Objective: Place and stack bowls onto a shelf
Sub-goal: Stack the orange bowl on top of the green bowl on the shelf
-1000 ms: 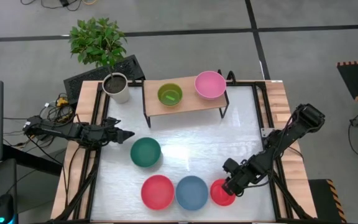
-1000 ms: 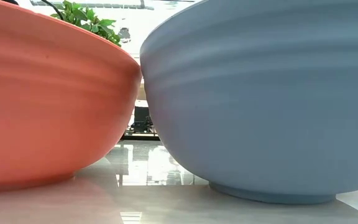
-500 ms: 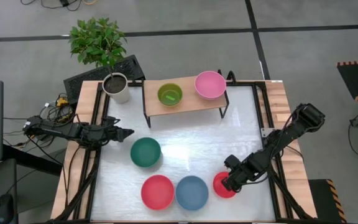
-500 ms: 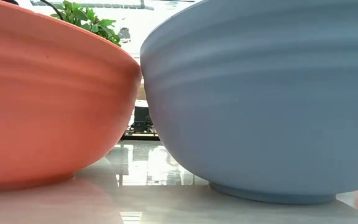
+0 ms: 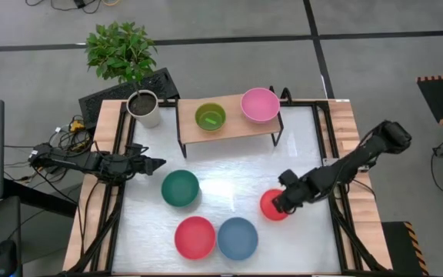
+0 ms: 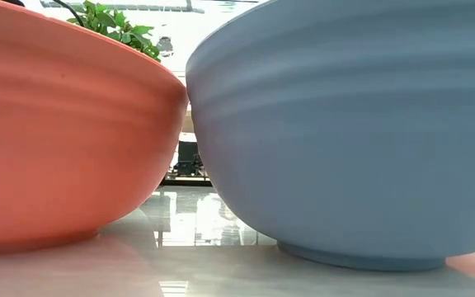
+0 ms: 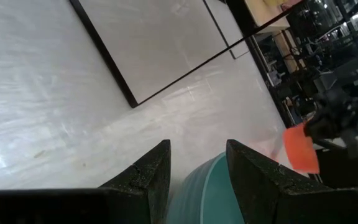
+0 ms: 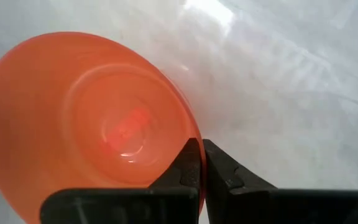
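The right hand pinches the rim of the small red bowl, at 4 o'clock on the worktop. The left hand, fingers apart, waits at 9 o'clock.

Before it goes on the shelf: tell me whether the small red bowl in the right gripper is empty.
Empty. The right wrist view looks straight into the small red bowl, showing only its bare bottom; the right gripper pinches its rim.

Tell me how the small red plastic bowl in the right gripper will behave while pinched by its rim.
The small red plastic bowl probably holds its shape: the right gripper clamps only its rim, with no visible buckling. It looks light for its size. Held at one edge, it may swing or slip, as the glossy plastic looks smooth.
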You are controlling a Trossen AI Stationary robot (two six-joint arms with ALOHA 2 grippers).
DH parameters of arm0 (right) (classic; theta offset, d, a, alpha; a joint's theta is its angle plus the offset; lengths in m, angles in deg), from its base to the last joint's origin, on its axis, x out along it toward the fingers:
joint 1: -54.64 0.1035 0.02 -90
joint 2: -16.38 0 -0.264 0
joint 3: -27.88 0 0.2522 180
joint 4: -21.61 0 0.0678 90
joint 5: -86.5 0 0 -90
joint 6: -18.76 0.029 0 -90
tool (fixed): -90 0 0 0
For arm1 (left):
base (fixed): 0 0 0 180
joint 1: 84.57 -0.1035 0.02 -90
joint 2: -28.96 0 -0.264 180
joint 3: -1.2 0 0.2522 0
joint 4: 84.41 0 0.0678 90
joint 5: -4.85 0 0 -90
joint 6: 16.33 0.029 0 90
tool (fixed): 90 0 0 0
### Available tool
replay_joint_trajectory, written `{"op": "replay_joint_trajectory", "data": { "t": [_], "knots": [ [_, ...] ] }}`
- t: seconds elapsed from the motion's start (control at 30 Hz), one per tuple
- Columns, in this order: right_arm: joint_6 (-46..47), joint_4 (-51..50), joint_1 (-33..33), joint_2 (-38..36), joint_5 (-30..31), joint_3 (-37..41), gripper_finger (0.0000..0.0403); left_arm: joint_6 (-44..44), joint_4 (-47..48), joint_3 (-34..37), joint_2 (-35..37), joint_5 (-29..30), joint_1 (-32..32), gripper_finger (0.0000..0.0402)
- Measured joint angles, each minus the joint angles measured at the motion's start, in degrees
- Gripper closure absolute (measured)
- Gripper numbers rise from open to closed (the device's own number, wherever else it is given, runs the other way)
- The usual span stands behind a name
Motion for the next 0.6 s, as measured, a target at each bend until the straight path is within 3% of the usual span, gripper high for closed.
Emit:
{"op": "replay_joint_trajectory", "data": {
  "t": [0.33, 0.6],
  "knots": [
    [-9.5, 7.0, -10.5, -6.7, 0.4, -5.2, 0.0380, 1.1, -0.1, 0.0, 0.0, 0.1, 0.0, 0.0262],
    [-24.3, 8.0, -19.8, -3.6, 0.4, -20.3, 0.0380, 1.1, -0.2, 0.0, 0.0, 1.0, 0.0, 0.0262]
  ]
}}
